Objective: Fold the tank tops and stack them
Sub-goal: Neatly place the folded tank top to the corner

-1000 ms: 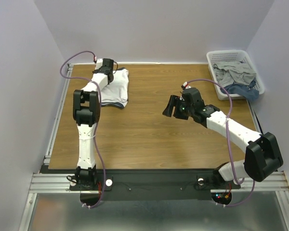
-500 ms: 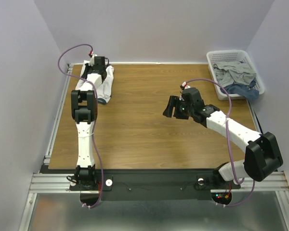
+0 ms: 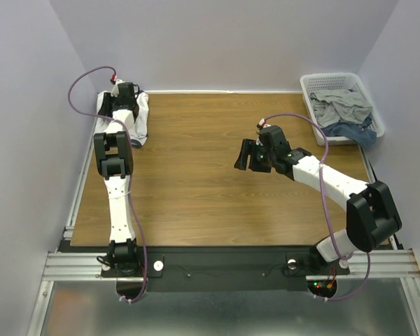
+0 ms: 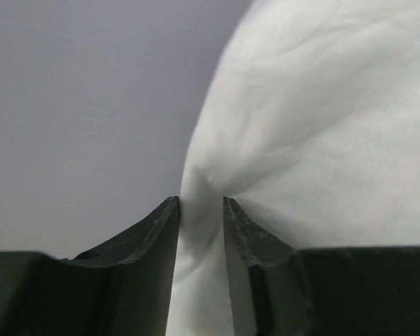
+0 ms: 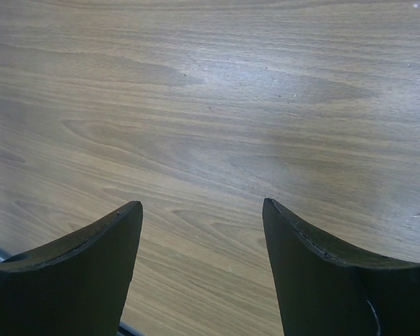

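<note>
A white tank top (image 3: 138, 117) with a dark hem hangs bunched at the table's far left corner. My left gripper (image 3: 121, 94) is opening around it; in the left wrist view the white cloth (image 4: 322, 126) shows between the two dark fingers (image 4: 147, 231). My right gripper (image 3: 246, 155) is open and empty over the middle of the wooden table (image 3: 196, 182). In the right wrist view its fingers (image 5: 105, 245) stand wide apart above bare wood. More grey and blue clothes (image 3: 344, 112) lie in the basket.
A white basket (image 3: 309, 87) stands at the far right corner. Pale walls close in on the left, back and right. A metal rail (image 3: 80, 182) runs along the table's left edge. The arm bases sit on a dark bar (image 3: 217, 266) at the near edge.
My left gripper has pulled the tank top left and back toward the far left corner, bunching it narrower. My right gripper has shifted slightly left, still open.
</note>
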Robot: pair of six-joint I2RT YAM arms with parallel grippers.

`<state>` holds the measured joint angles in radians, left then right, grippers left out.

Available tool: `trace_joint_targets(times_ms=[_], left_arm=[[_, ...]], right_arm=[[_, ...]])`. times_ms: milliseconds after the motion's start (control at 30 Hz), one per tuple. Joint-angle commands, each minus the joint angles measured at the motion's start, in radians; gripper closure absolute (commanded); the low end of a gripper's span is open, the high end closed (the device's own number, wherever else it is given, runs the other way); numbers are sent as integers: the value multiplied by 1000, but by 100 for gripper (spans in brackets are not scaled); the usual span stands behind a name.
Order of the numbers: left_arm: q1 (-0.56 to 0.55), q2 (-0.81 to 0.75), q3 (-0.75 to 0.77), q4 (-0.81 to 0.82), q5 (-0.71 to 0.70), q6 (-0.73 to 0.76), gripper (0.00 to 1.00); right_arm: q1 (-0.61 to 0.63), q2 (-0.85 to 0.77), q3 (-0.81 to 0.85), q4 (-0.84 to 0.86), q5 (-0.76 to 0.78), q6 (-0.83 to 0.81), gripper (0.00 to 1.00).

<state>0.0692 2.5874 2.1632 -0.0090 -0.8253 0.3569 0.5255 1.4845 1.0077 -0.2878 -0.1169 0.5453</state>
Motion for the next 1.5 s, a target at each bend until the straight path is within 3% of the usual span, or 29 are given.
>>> trace_joint_targets(times_ms=[0,100,467,733,900,1100,1233,1467], left_arm=[[-11,-52,60,90,-28,-24,47],[-12,-96,58,90,12,-56,36],[-66,-360,-37,11,137,-212,34],[-267,-654,-299,-95,253,-484,28],[-420,-834,-533,-140,400,-732,2],[-702,-1085,-798,-143,370,-782,2],[-834,-1289,-965,-143,383,-832,2],[-881,-1438,-1095,-134,474,-822,2]], right_arm=[[10,-7,43,12,2,-16,25],[8,-9,48,13,8,-19,25],[8,-10,55,22,45,-7,23],[7,-27,58,35,79,7,22],[5,-76,45,32,111,10,19],[2,-200,3,32,190,10,10],[1,-283,-40,29,226,22,0],[1,-339,-73,22,280,54,0]])
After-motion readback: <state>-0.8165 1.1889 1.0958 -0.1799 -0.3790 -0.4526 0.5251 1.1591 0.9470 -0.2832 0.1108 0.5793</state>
